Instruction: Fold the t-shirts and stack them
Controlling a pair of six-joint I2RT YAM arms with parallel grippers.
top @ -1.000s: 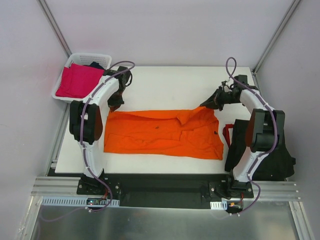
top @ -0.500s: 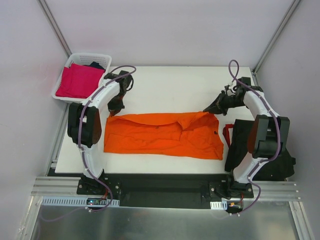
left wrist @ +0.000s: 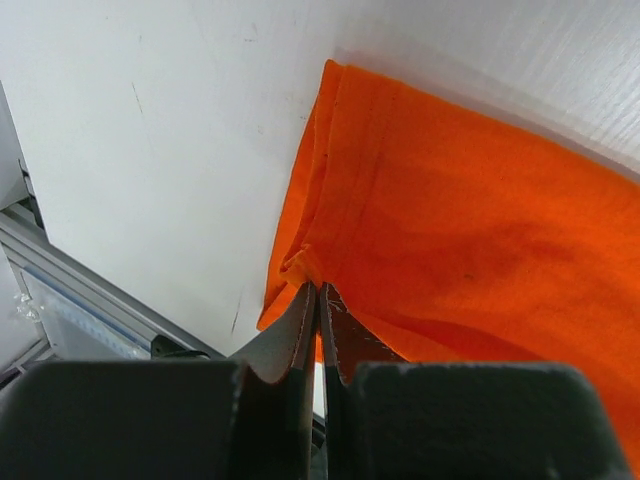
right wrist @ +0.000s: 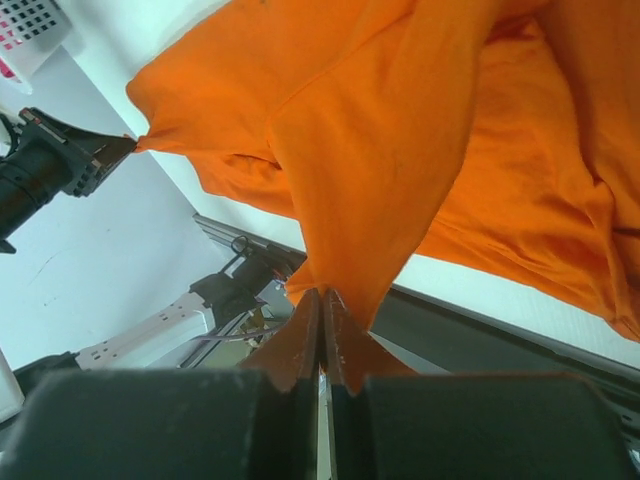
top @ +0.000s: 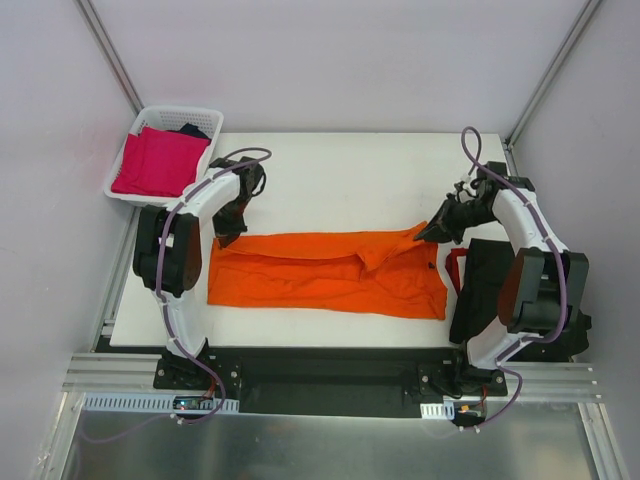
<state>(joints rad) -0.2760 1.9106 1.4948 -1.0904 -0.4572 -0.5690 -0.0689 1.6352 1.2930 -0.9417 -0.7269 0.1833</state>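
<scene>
The bright orange t-shirt (top: 330, 273) lies spread across the near half of the white table (top: 350, 175), its far edge lifted. My left gripper (top: 226, 238) is shut on the shirt's far left corner (left wrist: 300, 262). My right gripper (top: 428, 234) is shut on the far right corner, and the cloth (right wrist: 400, 150) hangs from it. A black t-shirt with red trim (top: 500, 300) lies at the table's right edge, under my right arm. A magenta-pink t-shirt (top: 158, 160) lies folded in the white lattice basket (top: 178, 114) at the far left, with a dark cloth (top: 190, 130) behind it.
The basket stands on the table's far left corner. Grey walls close in the cell on three sides. A black rail and a metal sheet (top: 330, 440) run along the near edge by the arm bases.
Both grippers have pulled the shirt's far edge toward the near side. The fold has moved nearer, and the orange cloth looks narrower from far to near.
</scene>
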